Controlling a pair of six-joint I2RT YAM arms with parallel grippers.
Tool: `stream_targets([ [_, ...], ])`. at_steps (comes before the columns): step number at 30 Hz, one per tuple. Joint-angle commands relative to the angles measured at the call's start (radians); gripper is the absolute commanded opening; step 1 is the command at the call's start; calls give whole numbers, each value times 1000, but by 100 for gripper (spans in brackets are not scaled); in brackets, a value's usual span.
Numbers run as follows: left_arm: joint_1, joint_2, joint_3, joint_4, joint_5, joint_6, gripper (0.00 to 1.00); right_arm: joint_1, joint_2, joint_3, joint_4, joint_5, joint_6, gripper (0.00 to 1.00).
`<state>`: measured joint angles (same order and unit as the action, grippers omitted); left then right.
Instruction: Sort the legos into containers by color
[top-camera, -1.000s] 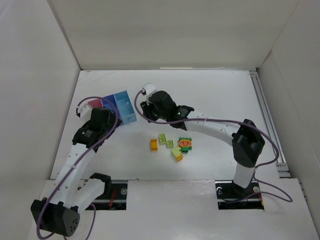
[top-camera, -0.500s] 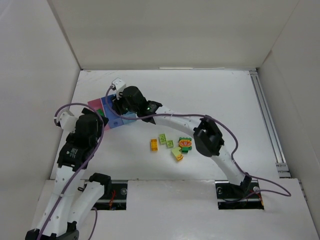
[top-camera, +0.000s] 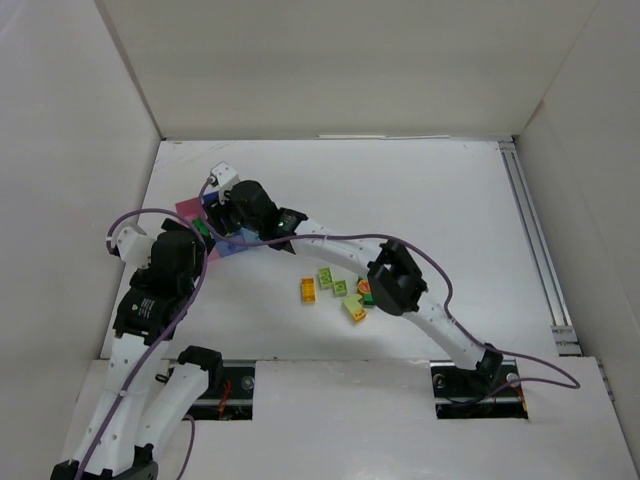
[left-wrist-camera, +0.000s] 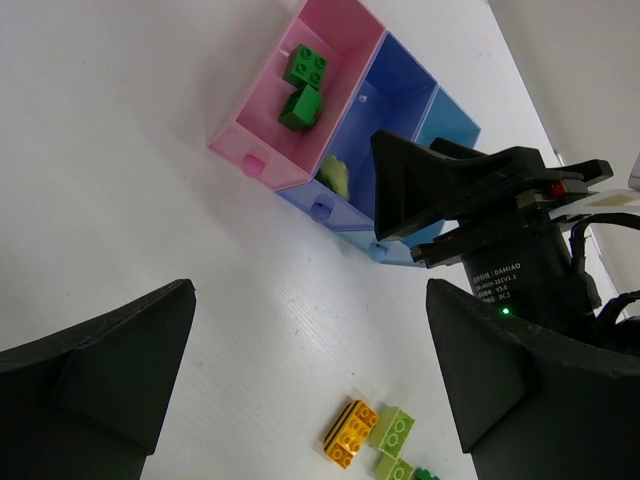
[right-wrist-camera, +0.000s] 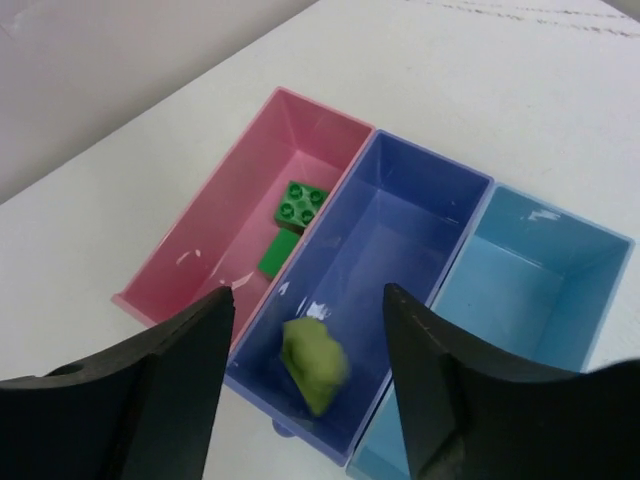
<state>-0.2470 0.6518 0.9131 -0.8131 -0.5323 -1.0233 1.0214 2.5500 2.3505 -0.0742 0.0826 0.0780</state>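
Right wrist view showed the right gripper (right-wrist-camera: 307, 300) with its fingers spread apart, holding nothing, directly above the middle blue box (right-wrist-camera: 400, 215). A light green brick (right-wrist-camera: 315, 365) lay below the fingers inside that box, too blurred to tell whether it rested on the floor. 2 dark green bricks (right-wrist-camera: 301, 203) lay in the pink box (right-wrist-camera: 215, 230) adjoining it. The left gripper (left-wrist-camera: 308, 300) stood wide open near the box. Away from it, the right arm (top-camera: 395, 280) half hid the stacked brick (top-camera: 365, 292).

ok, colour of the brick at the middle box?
Light green; the brick shows best in the right wrist view, slightly blurred.
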Motion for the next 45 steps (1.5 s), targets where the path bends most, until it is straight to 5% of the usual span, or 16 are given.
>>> stream_targets([
  [1,-1,-7,9,-3,-15,15,100,2,-19,39,47,29,3,68],
  [8,-1,-7,20,-14,-26,38,100,2,-155,-78,47,61,-7,79],
  [12,-1,-17,0,23,26,86,100,-50,-364,-345,57,134,-7,95],
  [21,-12,149,-49,287,355,219,100,-251,-979,-1012,148,317,115,100],
  [25,-130,299,-69,387,343,194,100,-287,-1184,-1246,97,452,126,100],
  [28,-459,479,33,348,119,102,100,-316,-1322,-1378,24,473,167,100],
  [30,-532,584,143,292,66,60,100,-361,-1381,-1460,4,447,190,100],
  [35,-564,846,227,328,123,51,99,-426,-1514,-1542,-74,430,190,100],
  [45,-606,1039,320,376,134,29,95,-558,-1620,-1586,-199,467,178,100],
])
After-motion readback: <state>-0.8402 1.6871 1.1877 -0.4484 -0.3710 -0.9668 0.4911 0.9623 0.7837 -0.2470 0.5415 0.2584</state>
